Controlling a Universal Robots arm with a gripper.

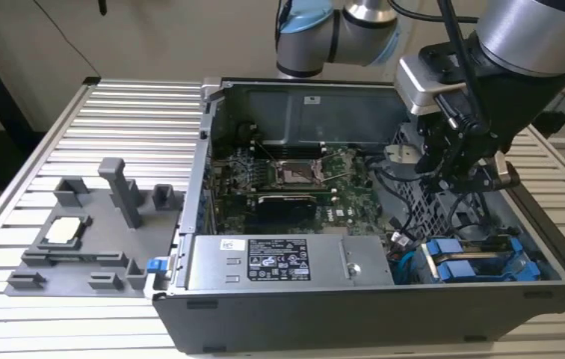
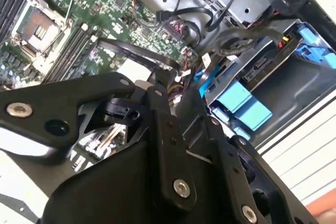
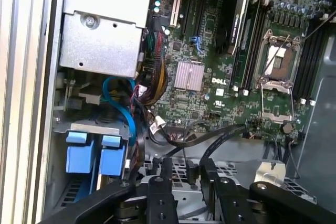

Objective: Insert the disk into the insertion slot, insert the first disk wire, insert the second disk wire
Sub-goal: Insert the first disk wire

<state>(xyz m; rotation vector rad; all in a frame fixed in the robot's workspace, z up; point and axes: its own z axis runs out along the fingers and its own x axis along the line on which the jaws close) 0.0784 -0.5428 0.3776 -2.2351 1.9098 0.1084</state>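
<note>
The disk, in its bright blue frame (image 1: 465, 267), sits in the insertion slot of the grey perforated drive cage (image 1: 420, 203) at the case's front corner, on the exterior view's right. Both wrist views show its blue tabs (image 3: 97, 155) (image 2: 240, 104). My gripper (image 1: 459, 178) hangs above the cage, behind the disk. In the first wrist view my gripper (image 3: 187, 170) is part open, and black flat cables (image 3: 220, 136) arch from near it to the motherboard. A blue cable (image 3: 125, 109) runs down beside the disk.
The open computer case (image 1: 362, 314) lies on a slatted metal table (image 1: 123, 120). A silver power supply (image 1: 282, 262) with a white sticker is beside the cage. The green motherboard (image 1: 303, 179) fills the case floor. A grey fixture (image 1: 93, 232) stands on the exterior view's left.
</note>
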